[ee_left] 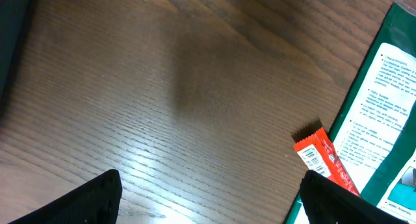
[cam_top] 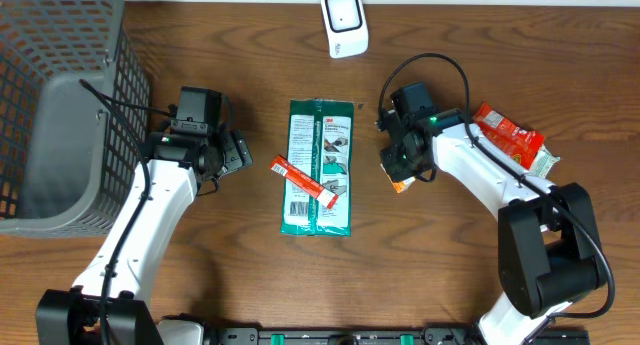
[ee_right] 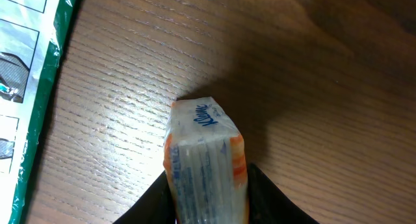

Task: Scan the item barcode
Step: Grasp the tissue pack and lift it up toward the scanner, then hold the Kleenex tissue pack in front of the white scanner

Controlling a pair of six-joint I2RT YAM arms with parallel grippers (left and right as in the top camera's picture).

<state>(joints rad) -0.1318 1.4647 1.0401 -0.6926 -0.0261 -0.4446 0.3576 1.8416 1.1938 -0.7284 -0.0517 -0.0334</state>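
Note:
A small tissue pack (ee_right: 205, 152), clear wrap with orange edges and blue print, stands on the wood table. My right gripper (ee_right: 208, 188) is part open around it, one black finger on each side. From overhead only an orange corner of the pack (cam_top: 402, 185) shows under the right gripper (cam_top: 398, 171). The white barcode scanner (cam_top: 343, 23) sits at the far edge of the table. My left gripper (cam_top: 240, 152) is open and holds nothing. In the left wrist view the left gripper (ee_left: 209, 195) hovers over bare wood.
A green flat package (cam_top: 320, 167) lies mid-table with a red snack bar (cam_top: 305, 180) on its left edge; both appear as package (ee_left: 383, 120) and bar (ee_left: 325, 160). A red snack bag (cam_top: 512, 137) lies right of my right arm. A grey mesh basket (cam_top: 60, 105) fills the left side.

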